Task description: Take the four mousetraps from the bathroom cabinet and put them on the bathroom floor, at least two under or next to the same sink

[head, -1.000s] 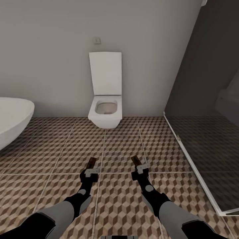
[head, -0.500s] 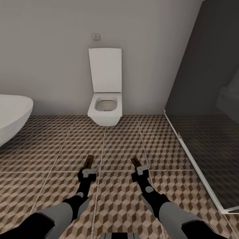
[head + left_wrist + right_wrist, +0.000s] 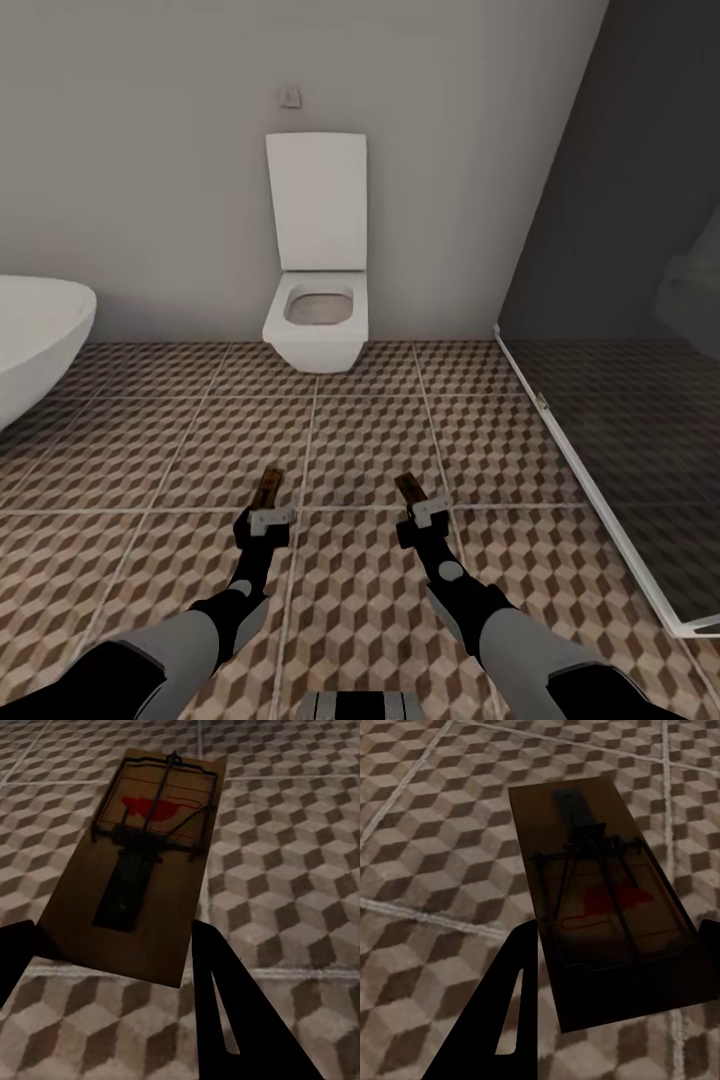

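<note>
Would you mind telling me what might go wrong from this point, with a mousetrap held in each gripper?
1. No sink is in sight; ahead are the toilet and bathtub. Traps released here may land beside the wrong fixture.
2. The left gripper pinches only the end of its mousetrap, and the right gripper holds its mousetrap by the edges, so either could slip.
3. The shower floor lies right of the patterned tiles; a trap dropped there misses the shared floor.

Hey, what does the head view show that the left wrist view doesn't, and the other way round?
Head view alone: the toilet, the bathtub's edge, the glass shower wall, and the right gripper holding its own mousetrap. Left wrist view alone: the trap's wire parts and red mouse print close up. Both share the left gripper, jaws shut on the left mousetrap, above the cube-patterned bathroom floor.
</note>
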